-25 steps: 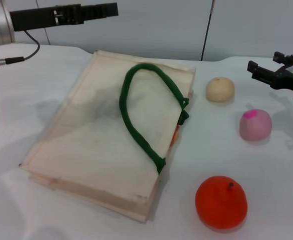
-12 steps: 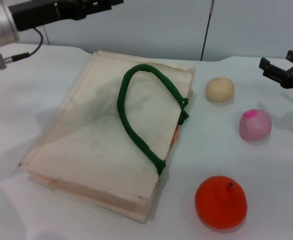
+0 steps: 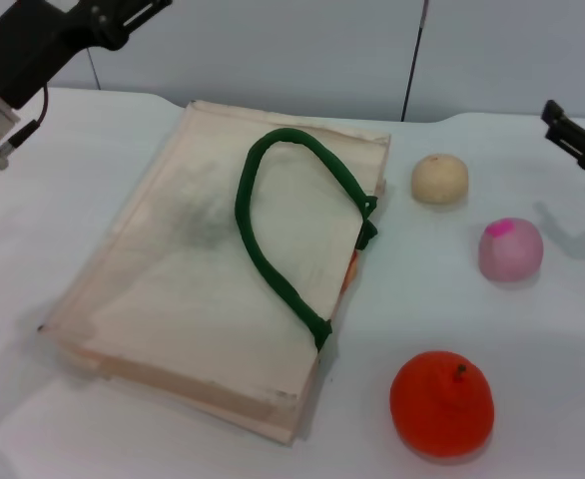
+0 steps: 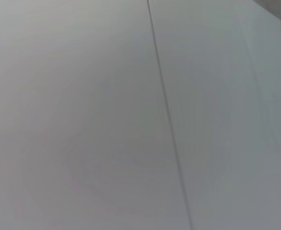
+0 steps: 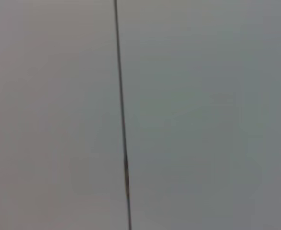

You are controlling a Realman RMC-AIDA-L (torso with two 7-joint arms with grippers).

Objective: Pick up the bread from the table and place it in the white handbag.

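In the head view, the white handbag (image 3: pixel 223 289) is seen lying flat on the tabletop (image 3: pixel 63 230), taking up the middle and left of the scene; its dark green rope handle (image 3: pixel 273 239) is looped across its upper face, with both ends fastened at the bag's right edge. A small sliver of orange (image 3: pixel 351 267) is glimpsed at that right edge, just beside the handle's fastening; whether it is the bread cannot be told, and no striped loaf is seen lying in the open on the tabletop. To the right of the bag, apart from it, a small round tan bun (image 3: pixel 439 179) is placed toward the far side; a pink ball (image 3: pixel 510 249) is set nearer, and an orange fruit (image 3: pixel 441 402) nearest of all; the three are well apart from one another. The left end effector (image 3: pixel 123 12) is held high at the upper left corner, above the far left of the tabletop; how wide its fingers stand cannot be told. The right end effector (image 3: pixel 582 135) is cut off by the right edge, above the tabletop beyond the pink ball; how wide it stands cannot be told either.

In the left wrist view, only a plain grey wall panel (image 4: pixel 83 120) crossed by a thin dark seam (image 4: pixel 167 120) is shown.

In the right wrist view, a grey panel (image 5: pixel 203 120) with one dark vertical seam (image 5: pixel 122 120) is shown.
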